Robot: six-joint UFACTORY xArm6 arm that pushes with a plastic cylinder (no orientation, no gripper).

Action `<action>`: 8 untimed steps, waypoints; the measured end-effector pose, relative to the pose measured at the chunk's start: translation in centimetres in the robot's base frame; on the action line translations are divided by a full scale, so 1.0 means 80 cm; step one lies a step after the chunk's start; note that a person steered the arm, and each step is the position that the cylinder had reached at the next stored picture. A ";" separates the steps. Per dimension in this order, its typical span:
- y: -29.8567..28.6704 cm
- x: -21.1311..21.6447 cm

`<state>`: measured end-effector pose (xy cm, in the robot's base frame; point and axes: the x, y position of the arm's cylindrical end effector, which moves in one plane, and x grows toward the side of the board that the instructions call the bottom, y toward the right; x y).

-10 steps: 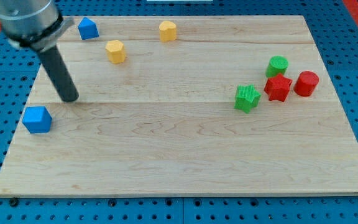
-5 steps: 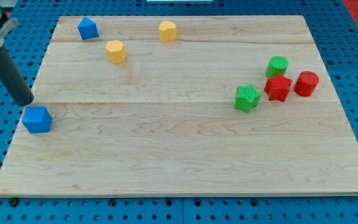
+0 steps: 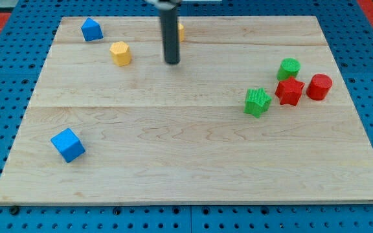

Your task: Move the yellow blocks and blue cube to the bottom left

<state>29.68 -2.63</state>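
Nearest the view's bottom, the blue cube (image 3: 67,144) is seen lying rotated on the board (image 3: 186,181), low on the view's left and close to the bottom left corner; it is judged to be roughly where the task wants it.

Further up, on the view's right, 4 blocks are grouped: a green star (image 3: 258,101), a red star (image 3: 289,91), a red cylinder (image 3: 318,86) and a green cylinder (image 3: 289,68). The red star is flanked closely by both cylinders. None of these is named in the task, and they are well apart from the work.

Toward the view's top, a yellow block (image 3: 120,53) sits on the left half, and my tip (image 3: 171,62) is planted to its right, near but apart. A 2nd yellow block (image 3: 180,30) is partly hidden behind the rod, just above the tip. The tip is judged to be set between these 2 so that one can be pushed down and left. A blue house-shaped block (image 3: 91,29) rests near the top left corner.

No claw is fitted, so no open or closed state can be told.
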 end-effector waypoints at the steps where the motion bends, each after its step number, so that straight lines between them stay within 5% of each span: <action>1: -0.110 -0.050; 2: -0.184 0.050; 3: -0.148 0.148; 5: -0.086 0.167; 7: -0.163 0.200; 8: -0.089 0.094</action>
<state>37.19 -9.73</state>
